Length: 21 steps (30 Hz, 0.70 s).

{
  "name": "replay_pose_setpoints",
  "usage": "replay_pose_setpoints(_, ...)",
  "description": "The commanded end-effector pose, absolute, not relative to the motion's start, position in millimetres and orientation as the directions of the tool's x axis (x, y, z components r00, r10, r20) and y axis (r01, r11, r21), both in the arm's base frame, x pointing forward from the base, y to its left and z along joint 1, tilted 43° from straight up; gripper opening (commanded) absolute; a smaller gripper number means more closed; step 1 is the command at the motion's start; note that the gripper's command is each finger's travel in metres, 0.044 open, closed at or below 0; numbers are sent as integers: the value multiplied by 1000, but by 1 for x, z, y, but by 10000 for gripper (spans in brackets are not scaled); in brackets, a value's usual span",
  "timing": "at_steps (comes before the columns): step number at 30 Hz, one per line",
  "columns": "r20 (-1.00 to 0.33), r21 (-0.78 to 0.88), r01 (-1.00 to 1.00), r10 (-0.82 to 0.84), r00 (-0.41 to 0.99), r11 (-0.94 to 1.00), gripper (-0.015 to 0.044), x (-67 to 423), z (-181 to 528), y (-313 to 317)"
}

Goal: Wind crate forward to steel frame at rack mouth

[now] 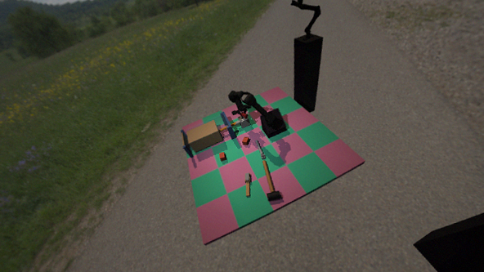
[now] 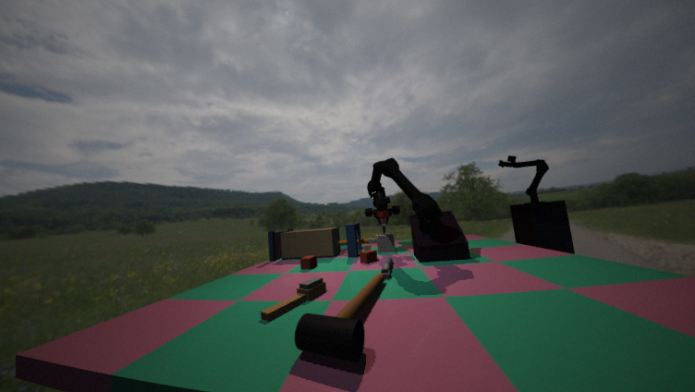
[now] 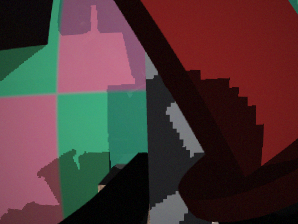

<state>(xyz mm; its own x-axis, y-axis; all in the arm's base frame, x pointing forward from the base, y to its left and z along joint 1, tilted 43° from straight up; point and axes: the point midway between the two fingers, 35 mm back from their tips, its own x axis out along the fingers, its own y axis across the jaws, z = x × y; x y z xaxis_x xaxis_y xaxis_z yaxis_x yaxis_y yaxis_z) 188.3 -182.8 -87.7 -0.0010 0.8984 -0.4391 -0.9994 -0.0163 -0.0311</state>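
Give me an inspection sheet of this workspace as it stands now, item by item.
Surface: pink and green chequered bench top, standing outdoors.
Job's things: tan crate between blue frame posts; small grey winch block beside them; red winch handle in the gripper, directly above the winch.
Clutter: large black-headed mallet with wooden shaft; small wooden-handled hammer; two orange-red blocks; slim grey tool.
Grippers: gripper shut on the handle, pointing down.
Cables: orange strap between crate and winch.
Surroundings: second dark arm on a black pedestal, gravel road, meadow, hills.
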Motion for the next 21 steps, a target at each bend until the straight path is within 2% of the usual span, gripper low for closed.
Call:
replay_pose_setpoints(1,-428,-31,-999,904,0,-15,0,188,-94,-177)
replay_pose_setpoints(21,-429,-27,-999,903,-4,-17,0,188,-99,-172)
